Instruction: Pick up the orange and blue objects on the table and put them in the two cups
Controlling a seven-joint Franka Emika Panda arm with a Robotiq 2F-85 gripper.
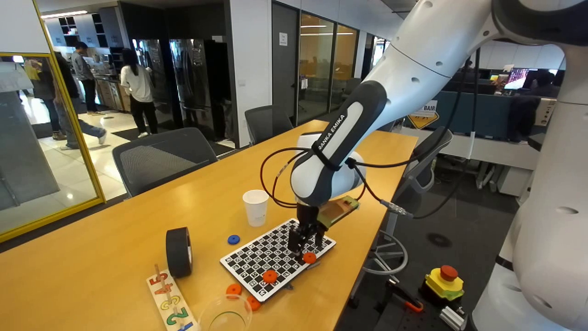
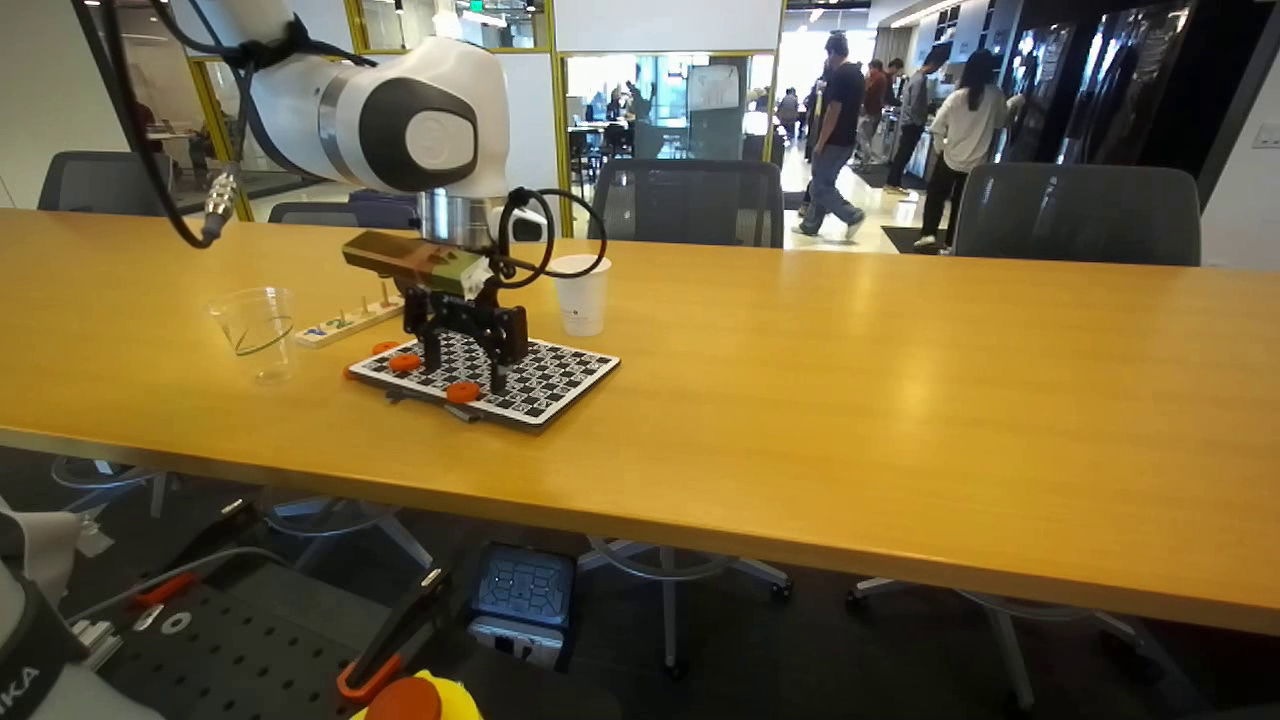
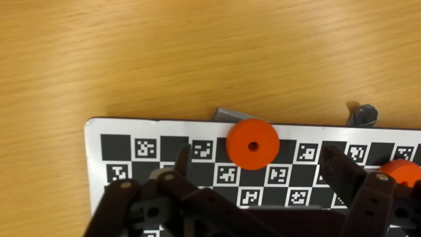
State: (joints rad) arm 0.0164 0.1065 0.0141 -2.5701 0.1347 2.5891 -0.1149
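Note:
My gripper (image 3: 256, 150) stands open over the checkered board, low above it; contact with the board cannot be told. An orange disc (image 3: 252, 144) with a centre hole lies at the board's edge, flanked by the spread fingers and untouched. Another orange disc (image 1: 270, 276) rests on the board, and two more, an orange disc (image 1: 234, 289) and an orange disc (image 1: 253, 302), are by its corner. The blue disc (image 1: 234, 239) sits on the wooden table (image 2: 850, 400) near the white cup (image 1: 255, 208). The clear cup (image 2: 258, 335) stands upright at the board's opposite end.
The checkered board (image 1: 280, 253) lies flat, with grey pieces (image 3: 230, 115) jutting from under its edge. A black roll (image 1: 178, 253) stands on its rim beside a wooden number strip (image 1: 172, 301) with upright pegs. Cables (image 2: 560, 270) loop around the wrist close to the white cup.

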